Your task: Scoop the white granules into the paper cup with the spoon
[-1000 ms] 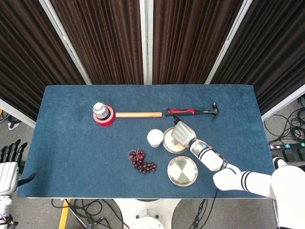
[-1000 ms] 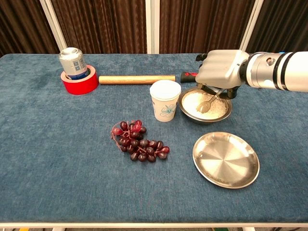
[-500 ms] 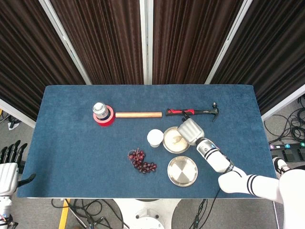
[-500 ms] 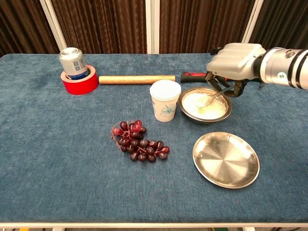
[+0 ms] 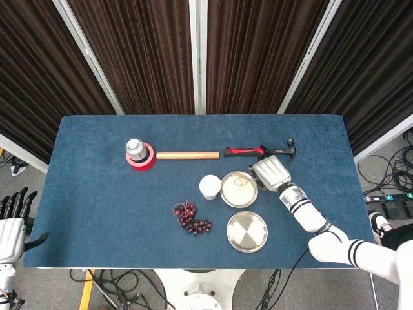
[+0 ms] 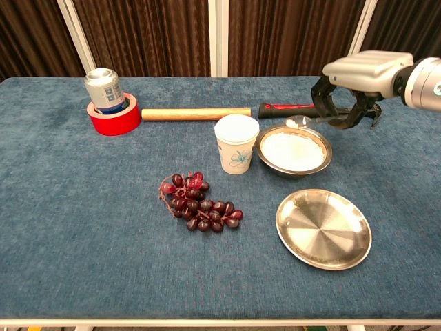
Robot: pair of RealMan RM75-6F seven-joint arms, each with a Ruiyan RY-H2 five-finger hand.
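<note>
The right hand [image 6: 351, 86] is pinching the spoon [image 6: 308, 121], whose handle is hiding among the curled fingers while its bowl is hanging just above the far rim of the bowl of white granules [image 6: 293, 149], its load too small to judge. The paper cup [image 6: 236, 143] is standing just beside that bowl on the bench [image 6: 83, 207]. The left hand [image 5: 11, 223] is sitting off the bench edge, partly cut off, fingers apart and holding nothing.

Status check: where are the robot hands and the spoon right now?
Right robot hand holds spoon above far rim of bowl. Left robot hand off table, open, holding nothing. Paper cup beside bowl, path unobstructed.
</note>
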